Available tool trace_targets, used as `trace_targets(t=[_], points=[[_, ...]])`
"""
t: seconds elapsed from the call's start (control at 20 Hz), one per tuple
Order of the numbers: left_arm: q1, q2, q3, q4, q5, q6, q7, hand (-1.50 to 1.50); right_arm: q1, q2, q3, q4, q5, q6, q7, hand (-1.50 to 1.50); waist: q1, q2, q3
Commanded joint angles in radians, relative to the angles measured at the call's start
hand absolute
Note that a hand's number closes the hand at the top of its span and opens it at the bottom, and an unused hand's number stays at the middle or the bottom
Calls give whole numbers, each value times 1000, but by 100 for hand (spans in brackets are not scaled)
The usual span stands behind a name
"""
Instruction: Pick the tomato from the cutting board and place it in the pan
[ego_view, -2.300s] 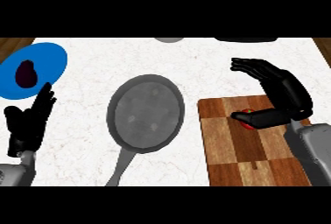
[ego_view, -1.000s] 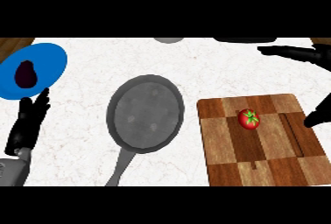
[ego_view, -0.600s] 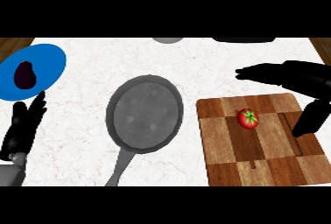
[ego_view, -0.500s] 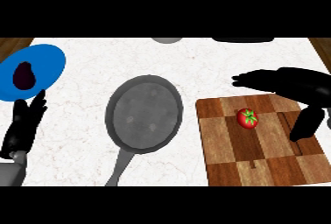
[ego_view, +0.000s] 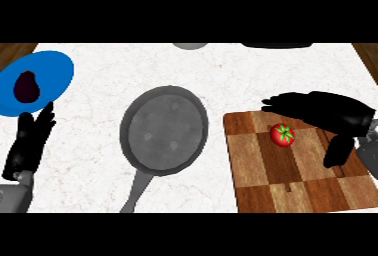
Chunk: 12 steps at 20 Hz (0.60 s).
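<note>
A red tomato with a green stem lies on the wooden cutting board at the right. My right hand hovers over the board's far right side, open, its fingers stretched leftward just beyond the tomato and its thumb hanging down to the tomato's right. Nothing is held in it. A grey pan sits in the middle of the counter, its handle pointing toward me. My left hand rests open at the lower left, fingers up.
A blue plate with a dark eggplant on it lies at the far left. A grey round object and a dark one peek in at the counter's back edge.
My right hand lifted off the board toward the back right, uncovering the tomato, and has since come back leftward over the board, closer round the tomato. The left hand barely shifted.
</note>
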Motion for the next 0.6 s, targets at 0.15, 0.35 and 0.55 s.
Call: trace_targets(t=[0.15, 0.35, 0.55], points=[[-27, 8, 75, 67, 2, -64, -28, 0, 89, 29, -23, -4, 157, -53, -57, -150, -3, 1, 0], [68, -19, 34, -149, -39, -37, 80, 0, 52, 107, -28, 27, 212, -3, -37, -150, 6, -1, 1], [37, -33, 67, -54, -53, -66, 6, 0, -36, 167, -53, 188, 284, -25, -111, -150, 9, 1, 0]])
